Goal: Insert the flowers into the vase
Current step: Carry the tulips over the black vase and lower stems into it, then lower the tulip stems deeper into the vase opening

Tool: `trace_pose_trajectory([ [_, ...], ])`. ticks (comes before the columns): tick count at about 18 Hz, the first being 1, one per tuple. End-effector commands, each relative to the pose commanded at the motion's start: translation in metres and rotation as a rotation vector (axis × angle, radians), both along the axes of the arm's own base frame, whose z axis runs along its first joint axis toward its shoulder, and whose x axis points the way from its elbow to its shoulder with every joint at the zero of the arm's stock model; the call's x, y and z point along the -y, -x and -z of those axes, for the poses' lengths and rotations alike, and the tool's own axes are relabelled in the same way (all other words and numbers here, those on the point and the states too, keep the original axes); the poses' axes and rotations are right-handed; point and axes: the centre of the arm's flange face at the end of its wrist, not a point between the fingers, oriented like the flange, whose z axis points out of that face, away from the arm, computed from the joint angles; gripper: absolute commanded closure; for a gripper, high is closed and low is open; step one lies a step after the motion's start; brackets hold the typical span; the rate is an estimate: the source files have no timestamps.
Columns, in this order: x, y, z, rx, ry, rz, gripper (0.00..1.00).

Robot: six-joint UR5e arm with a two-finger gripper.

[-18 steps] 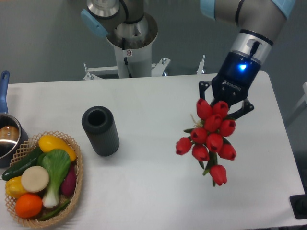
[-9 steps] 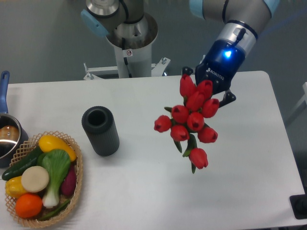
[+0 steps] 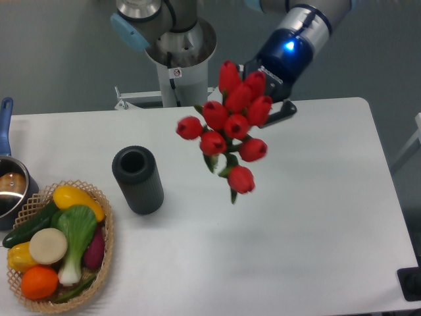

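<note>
nearest the camera sits one woven basket [image 3: 105, 260] of vegetables on the white table [image 3: 329, 263], with one pot [image 3: 10, 187] at the left edge. just beyond the basket stands the one dark grey ribbed vase [image 3: 137, 179], upright, mouth open and empty. further back, the flowers [image 3: 227, 125] hang in the air above the table, to the right of the vase and well apart from it: one bunch, about nine red tulip buds. behind them the gripper [image 3: 263, 99] appears pinched on the stems, though the buds hide the contact.

likely risks: the bunch is carried buds forward, so the stems may miss the narrow mouth; a low pass could knock the vase over; a loose pinch could let stems slip.
</note>
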Motion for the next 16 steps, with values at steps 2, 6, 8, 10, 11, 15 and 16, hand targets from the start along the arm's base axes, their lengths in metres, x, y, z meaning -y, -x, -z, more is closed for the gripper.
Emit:
trace_pose_trajectory([
  [2,-0.005,-0.009,-0.003,0.011,-0.029,0.027,0.96],
  [6,0.000,-0.033,0.000,0.031,-0.091,0.058,0.95],
  [8,0.004,-0.047,0.011,-0.003,-0.102,0.070,0.95],
  [10,-0.003,-0.064,0.023,-0.029,-0.111,0.106,0.95],
  [11,-0.005,-0.068,0.027,-0.030,-0.111,0.115,0.95],
  [15,-0.006,-0.085,0.039,-0.027,-0.115,0.137,0.95],
  [16,-0.006,-0.089,0.041,-0.031,-0.117,0.141,0.95],
])
